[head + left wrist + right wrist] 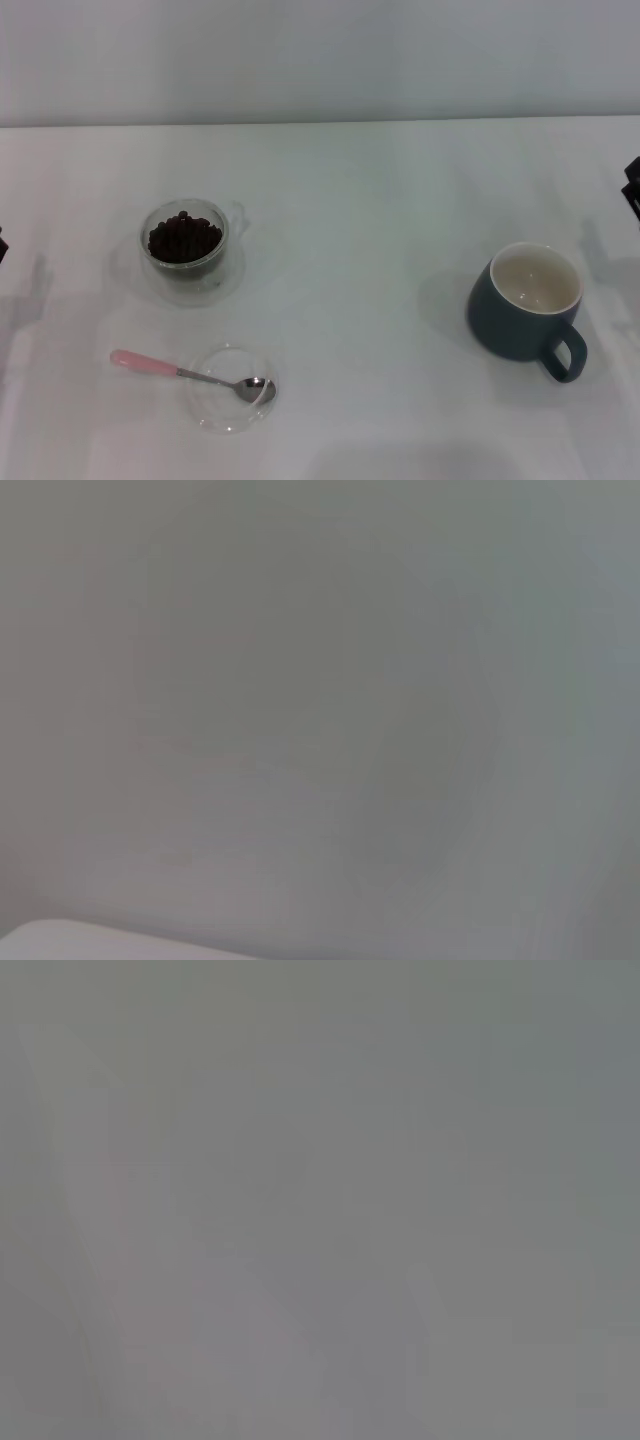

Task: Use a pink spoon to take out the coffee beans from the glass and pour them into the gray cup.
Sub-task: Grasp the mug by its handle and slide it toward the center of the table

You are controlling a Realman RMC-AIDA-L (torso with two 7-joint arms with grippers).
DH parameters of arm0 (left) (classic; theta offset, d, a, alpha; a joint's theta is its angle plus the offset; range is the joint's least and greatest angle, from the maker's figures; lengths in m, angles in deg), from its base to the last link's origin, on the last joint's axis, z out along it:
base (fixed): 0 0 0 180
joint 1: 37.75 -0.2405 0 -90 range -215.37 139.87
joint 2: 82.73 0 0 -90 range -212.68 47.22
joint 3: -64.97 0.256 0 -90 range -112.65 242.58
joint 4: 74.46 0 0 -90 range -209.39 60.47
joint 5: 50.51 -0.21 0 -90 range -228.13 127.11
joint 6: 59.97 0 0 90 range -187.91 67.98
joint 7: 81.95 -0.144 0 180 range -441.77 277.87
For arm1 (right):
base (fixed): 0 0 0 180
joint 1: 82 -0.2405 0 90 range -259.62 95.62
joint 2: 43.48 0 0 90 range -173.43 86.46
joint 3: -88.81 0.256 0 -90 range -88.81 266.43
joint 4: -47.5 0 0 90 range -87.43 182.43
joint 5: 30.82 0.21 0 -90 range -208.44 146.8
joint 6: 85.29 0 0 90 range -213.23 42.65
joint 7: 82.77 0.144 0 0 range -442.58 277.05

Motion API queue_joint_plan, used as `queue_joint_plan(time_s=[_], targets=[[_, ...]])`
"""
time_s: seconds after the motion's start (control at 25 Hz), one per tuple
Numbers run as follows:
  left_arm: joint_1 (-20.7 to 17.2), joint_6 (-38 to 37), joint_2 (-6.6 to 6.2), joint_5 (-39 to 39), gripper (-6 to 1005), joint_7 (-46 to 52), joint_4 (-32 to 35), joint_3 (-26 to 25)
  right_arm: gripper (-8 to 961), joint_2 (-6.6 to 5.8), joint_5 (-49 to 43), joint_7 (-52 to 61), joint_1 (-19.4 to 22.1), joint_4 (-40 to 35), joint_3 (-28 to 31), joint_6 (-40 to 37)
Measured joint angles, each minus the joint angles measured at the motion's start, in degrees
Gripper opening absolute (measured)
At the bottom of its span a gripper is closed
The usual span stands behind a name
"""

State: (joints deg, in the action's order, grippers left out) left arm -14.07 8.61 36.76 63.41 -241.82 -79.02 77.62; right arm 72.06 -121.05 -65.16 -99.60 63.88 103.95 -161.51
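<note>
The glass (188,246) stands upright at the left of the white table and holds a heap of dark coffee beans (185,236). The pink spoon (190,375) lies nearer the front, its pink handle pointing left and its silver bowl resting in a flat clear glass dish (232,388). The gray cup (530,305) stands at the right, empty, its cream inside showing and its handle toward the front right. A dark bit of my left arm (2,243) shows at the left edge and a bit of my right arm (632,188) at the right edge. Both wrist views show only blank grey, but for a white edge at the bottom left of the left one.
The white table (350,200) runs back to a pale wall. Open tabletop lies between the glass and the gray cup.
</note>
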Motion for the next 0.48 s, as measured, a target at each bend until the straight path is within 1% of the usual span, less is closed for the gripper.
queue_joint_plan(time_s=[0.16, 0.36, 0.48], targets=[[-0.3, 0.0, 0.03, 0.1, 797, 0.0, 0.0, 0.0, 870, 0.04, 0.2, -4.9, 0.0, 1.3, -0.1, 0.3], [-0.4, -0.1, 0.04, 0.0, 798, 0.0, -0.1, 0.1, 871, 0.03, 0.0, -5.2, 0.4, 2.0, -0.6, -0.3], [-0.5, -0.1, 0.04, -0.2, 797, 0.0, -0.1, 0.4, 871, 0.03, -0.1, -5.2, 1.4, 2.1, -2.2, -2.6]])
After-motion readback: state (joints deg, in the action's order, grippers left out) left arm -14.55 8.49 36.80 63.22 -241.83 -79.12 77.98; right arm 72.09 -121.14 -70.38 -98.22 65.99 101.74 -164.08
